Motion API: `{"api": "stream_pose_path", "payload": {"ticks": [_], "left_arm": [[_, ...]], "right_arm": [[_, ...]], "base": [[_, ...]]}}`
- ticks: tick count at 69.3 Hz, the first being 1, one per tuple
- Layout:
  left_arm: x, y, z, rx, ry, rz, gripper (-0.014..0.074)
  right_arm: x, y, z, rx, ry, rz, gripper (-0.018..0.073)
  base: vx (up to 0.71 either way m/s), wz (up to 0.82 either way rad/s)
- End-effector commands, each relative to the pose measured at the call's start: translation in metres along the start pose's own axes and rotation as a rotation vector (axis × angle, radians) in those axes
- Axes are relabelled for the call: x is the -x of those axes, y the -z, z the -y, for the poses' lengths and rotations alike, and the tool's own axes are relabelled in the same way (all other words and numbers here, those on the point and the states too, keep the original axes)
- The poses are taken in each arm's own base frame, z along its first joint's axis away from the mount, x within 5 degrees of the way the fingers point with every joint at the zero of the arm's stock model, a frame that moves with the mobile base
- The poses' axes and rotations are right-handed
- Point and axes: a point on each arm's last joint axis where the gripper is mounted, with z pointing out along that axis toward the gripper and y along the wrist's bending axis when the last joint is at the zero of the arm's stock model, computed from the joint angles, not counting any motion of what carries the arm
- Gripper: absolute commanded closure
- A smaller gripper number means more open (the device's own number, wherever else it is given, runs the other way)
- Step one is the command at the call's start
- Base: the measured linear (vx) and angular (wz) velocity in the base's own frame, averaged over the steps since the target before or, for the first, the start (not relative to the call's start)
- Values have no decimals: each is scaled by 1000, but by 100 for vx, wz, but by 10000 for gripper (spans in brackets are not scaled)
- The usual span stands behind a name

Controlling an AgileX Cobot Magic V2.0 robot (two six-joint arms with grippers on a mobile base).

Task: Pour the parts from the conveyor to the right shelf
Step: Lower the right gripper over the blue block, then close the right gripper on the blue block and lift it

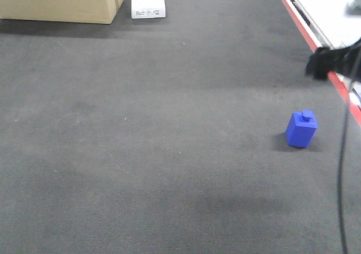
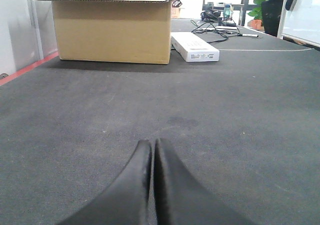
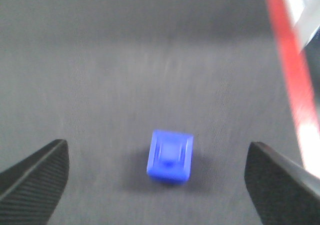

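One part, a small bright-blue block (image 1: 302, 128) with a round stud on top, stands on the dark grey conveyor (image 1: 158, 130) near its red-edged right side. In the right wrist view the block (image 3: 170, 156) shows on the belt between my right gripper's fingers, farther from the camera than their tips. That right gripper (image 3: 156, 147) is open wide and touches nothing. A dark part of the right arm (image 1: 330, 61) hangs over the red strip (image 1: 304, 31), beyond the block. My left gripper (image 2: 151, 146) is shut and empty, low over bare belt. The right shelf is out of view.
A cardboard box (image 1: 59, 3) and a flat white device (image 1: 148, 1) sit at the belt's far end, both also in the left wrist view as the box (image 2: 112, 30) and device (image 2: 195, 47). A black cable (image 1: 342, 169) hangs at the right edge.
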Motion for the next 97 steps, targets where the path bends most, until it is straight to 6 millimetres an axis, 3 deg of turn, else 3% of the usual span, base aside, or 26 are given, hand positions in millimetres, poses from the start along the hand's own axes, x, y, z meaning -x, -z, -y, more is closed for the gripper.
{"api": "stream_pose_path", "payload": {"ticks": [1,19,36,54,77,88,97], "left_arm": [[15,3,1,-10,16,111,603],[15,3,1,-10,16,111,603],[15,3,1,-10,16,111,603],[15,3,1,-10,16,111,603],[15,3,1,-10,16,111,603],[15,3,1,-10,16,111,603],[15,3,1,-10,16,111,603]], "right_arm": [[17,8,0,6,-3,15,-118],[34,-20,4,-1,11,-226,-56],[36,-55,7,-8,26,-451,-53],[35,-93,9,7,27,-502,-53],[19,-135,11,12,20,-589,-30],[12,-147,11,13,18,-622,61],[11,-149,12,9,21,-632,258]], "base": [[0,0],[0,0],[0,0],[0,0],[0,0],[0,0],[0,0]]}}
